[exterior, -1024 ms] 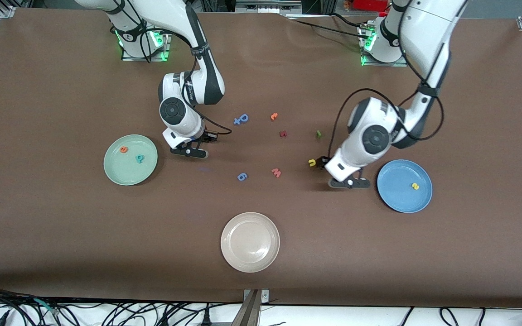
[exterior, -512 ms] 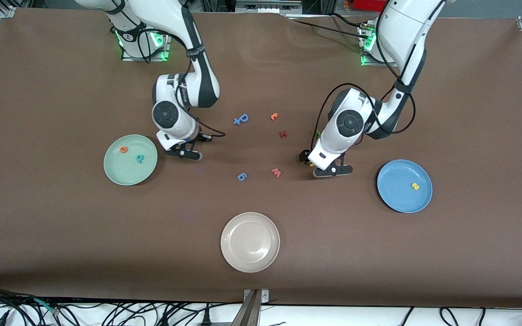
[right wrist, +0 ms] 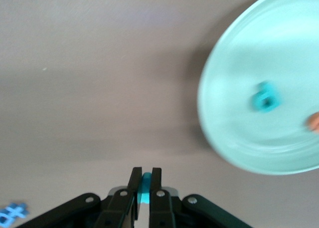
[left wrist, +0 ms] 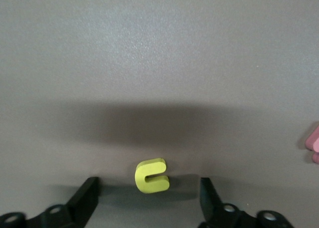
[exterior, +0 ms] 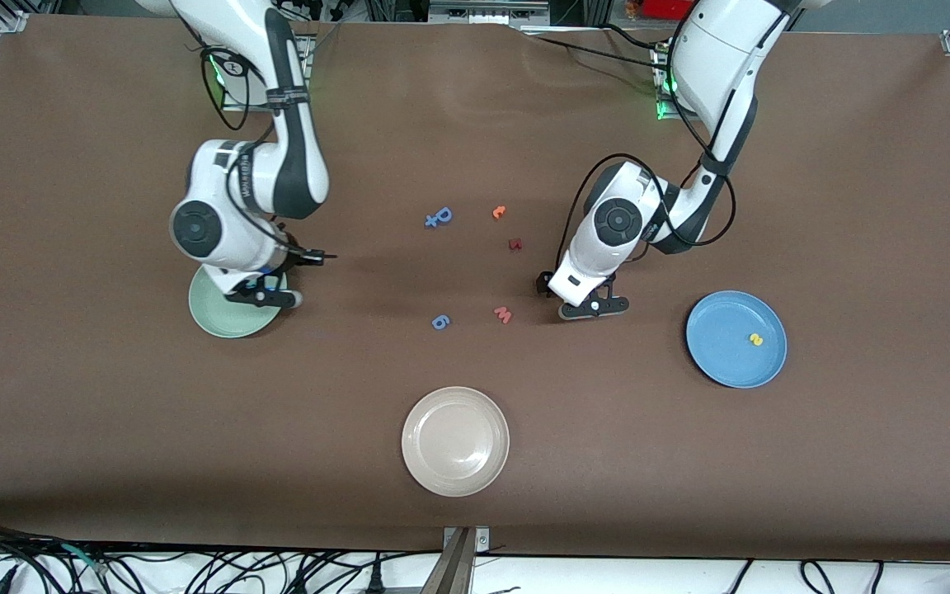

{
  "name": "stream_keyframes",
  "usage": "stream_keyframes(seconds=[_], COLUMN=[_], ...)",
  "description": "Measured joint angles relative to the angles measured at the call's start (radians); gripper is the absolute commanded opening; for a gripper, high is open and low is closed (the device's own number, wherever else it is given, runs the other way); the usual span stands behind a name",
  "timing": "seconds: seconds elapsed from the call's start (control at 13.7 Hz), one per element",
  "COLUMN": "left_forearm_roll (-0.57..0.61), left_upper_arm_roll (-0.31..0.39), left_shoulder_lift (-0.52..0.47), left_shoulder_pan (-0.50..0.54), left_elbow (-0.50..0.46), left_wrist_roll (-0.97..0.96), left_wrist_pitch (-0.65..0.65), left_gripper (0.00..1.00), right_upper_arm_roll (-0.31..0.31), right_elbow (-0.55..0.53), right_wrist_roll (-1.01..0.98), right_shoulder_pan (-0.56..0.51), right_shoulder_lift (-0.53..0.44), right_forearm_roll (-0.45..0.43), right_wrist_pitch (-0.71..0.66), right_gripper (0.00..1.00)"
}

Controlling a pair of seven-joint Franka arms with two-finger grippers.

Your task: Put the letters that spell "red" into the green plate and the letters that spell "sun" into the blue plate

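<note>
A brown mat covered the whole table [exterior: 71, 412], with three plates and a scatter of small foam letters on it.

The green plate [exterior: 213, 318] lay toward the right arm's end. The right wrist view showed a teal "d" [right wrist: 265, 99] in it and an orange "e" [right wrist: 314, 122] at the picture's edge. The right gripper [exterior: 265, 290] hung over that plate's rim, fingers pinched shut on a thin teal letter [right wrist: 145, 187] — by my reading the "r", the last piece of "red", not yet dropped.

The blue plate [exterior: 714, 351] lay toward the left arm's end and held only the yellow "s" [exterior: 756, 339]. The left gripper [exterior: 586, 307] was low over the table between that plate and the salmon "w" [exterior: 503, 314]. Its fingers stood apart on either side of the yellow "u" [left wrist: 151, 176], which lay flat on the mat, not visibly touched. The dark green letter could not be seen in the front view; the left arm probably hid it.

So "red" looked one release from done, while "sun" had one letter placed, one about to be grasped and one left to fetch.

A blue "p"-like letter [exterior: 439, 218], a second orange letter [exterior: 499, 212], a dark red letter [exterior: 514, 244] and a blue "6" [exterior: 440, 322] lay in the middle. The cream plate [exterior: 455, 441] sat nearest the camera.
</note>
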Motion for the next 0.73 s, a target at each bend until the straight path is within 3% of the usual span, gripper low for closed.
stream_keyframes(seconds=[0.44,0.51,0.58,0.66,0.73], left_forearm_roll=[0.019,0.020,0.020,0.020,0.020], left_upper_arm_roll=[0.004,0.004,0.004,0.004,0.004], left_shoulder_lift=[0.002,0.002,0.000,0.000,0.004], left_shoulder_pan=[-0.003,-0.003,-0.003,-0.004,-0.004], left_elbow=[0.018,0.018,0.021,0.026,0.028], left_wrist_roll=[-0.006,-0.008,-0.011,-0.012,-0.012], left_wrist_pitch=[0.000,0.000,-0.002,-0.002,-0.002], left_gripper=[0.27,0.23,0.19,0.17,0.16], right_upper_arm_roll=[-0.023,-0.023,-0.023,-0.023,-0.021], right_elbow=[-0.017,-0.021,-0.023,-0.023,-0.023], right_wrist_roll=[-0.277,-0.296,-0.306,-0.308,-0.309], right_shoulder_pan=[-0.131,-0.140,-0.145,-0.146,-0.145], right_shoulder_lift=[0.050,0.061,0.070,0.078,0.081], right_forearm_roll=[-0.006,-0.006,-0.006,-0.006,-0.006], right_wrist_pitch=[-0.004,-0.004,-0.004,-0.004,-0.004], right_gripper=[0.08,0.14,0.44,0.63,0.75])
